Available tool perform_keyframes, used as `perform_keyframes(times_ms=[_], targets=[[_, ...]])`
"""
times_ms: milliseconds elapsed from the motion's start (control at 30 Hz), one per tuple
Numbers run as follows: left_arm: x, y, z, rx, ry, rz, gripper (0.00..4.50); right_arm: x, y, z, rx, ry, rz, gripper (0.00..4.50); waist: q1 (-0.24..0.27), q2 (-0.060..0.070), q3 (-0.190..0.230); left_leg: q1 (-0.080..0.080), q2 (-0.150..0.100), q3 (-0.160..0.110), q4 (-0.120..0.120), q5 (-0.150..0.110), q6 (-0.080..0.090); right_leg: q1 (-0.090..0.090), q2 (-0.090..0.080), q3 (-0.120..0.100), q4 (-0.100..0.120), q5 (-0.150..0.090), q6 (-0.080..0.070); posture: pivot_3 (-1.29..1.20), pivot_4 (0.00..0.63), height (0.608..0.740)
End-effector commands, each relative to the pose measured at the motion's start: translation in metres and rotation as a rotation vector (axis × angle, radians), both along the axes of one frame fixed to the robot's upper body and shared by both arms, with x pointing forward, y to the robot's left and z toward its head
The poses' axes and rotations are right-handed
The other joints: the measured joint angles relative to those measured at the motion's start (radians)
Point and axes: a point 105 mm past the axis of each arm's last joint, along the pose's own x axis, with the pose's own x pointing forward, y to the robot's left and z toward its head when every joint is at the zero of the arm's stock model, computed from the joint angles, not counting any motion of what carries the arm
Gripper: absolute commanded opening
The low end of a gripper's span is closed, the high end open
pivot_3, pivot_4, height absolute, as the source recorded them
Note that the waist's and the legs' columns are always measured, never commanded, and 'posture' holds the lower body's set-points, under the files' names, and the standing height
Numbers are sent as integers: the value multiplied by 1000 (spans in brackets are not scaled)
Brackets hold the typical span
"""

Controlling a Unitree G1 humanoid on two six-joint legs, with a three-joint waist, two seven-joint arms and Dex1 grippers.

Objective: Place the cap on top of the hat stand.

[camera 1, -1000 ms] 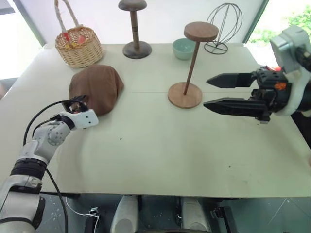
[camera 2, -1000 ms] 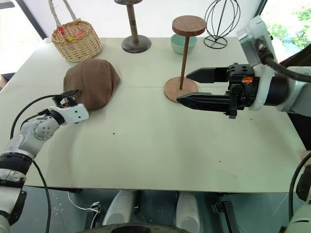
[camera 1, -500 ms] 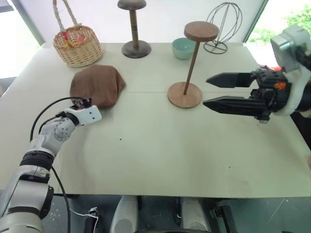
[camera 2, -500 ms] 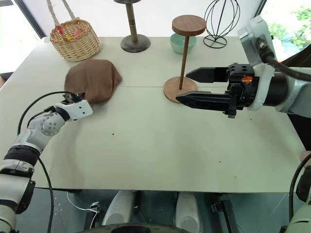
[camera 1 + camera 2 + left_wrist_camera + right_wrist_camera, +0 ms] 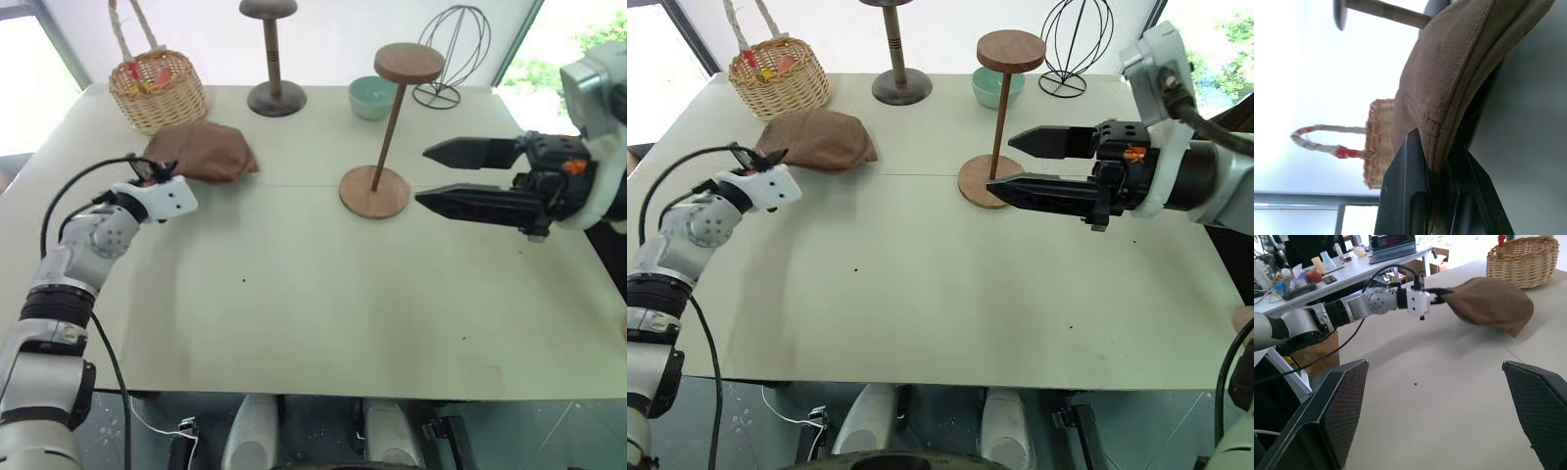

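Count: 1 cap (image 5: 819, 140), 3 stands, 1 wicker basket (image 5: 780, 77), 1 teal bowl (image 5: 997, 86), 2 grippers. Stands: hat stand (image 5: 1002, 117) (thin stem, disc top, mid-table), dark turned-stem stand (image 5: 894, 54) and black wire globe stand (image 5: 1074, 44), both at the far edge.

Left gripper (image 5: 765, 161) is clamped on the cap's near rim; the near side is lifted and the far side looks to rest on the table, just in front of the basket. Right gripper (image 5: 1024, 163) is spread wide, holding nothing, hanging above the table just right of the hat stand's base.

Surface: pale table (image 5: 950, 294), seam across the middle. Bright windows behind; the right wrist view shows a cluttered desk with a laptop (image 5: 1394, 244).

Near half of the table is bare.
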Motion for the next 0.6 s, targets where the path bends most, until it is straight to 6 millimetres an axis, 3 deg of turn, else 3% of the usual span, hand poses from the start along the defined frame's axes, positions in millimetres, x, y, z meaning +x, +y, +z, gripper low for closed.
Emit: perform_keyframes(times_ms=[33,233,333,600], targets=[[-6,-5,71,-66,-196,-28,47,1,-12,22,9,-108,-74,4500,0,-1,1,0,0,0,0,0,0,0,0,0,0,0,0,0,150,728],[-15,-32,141,-136,-362,-117,47,3,-38,28,-32,-141,-179,4500,-1,-4,2,-1,0,0,1,0,0,0,0,0,-1,0,0,0,150,728],[-24,-58,172,-185,-433,-219,47,4,-51,35,-52,-172,-229,4500,0,-4,2,-1,0,0,1,0,0,0,0,0,-1,0,1,0,150,728],[-53,-143,193,-166,-435,-581,47,4,-65,42,-91,-216,-278,4500,-2,-4,2,0,0,1,3,0,0,1,0,2,0,0,1,0,150,728]])
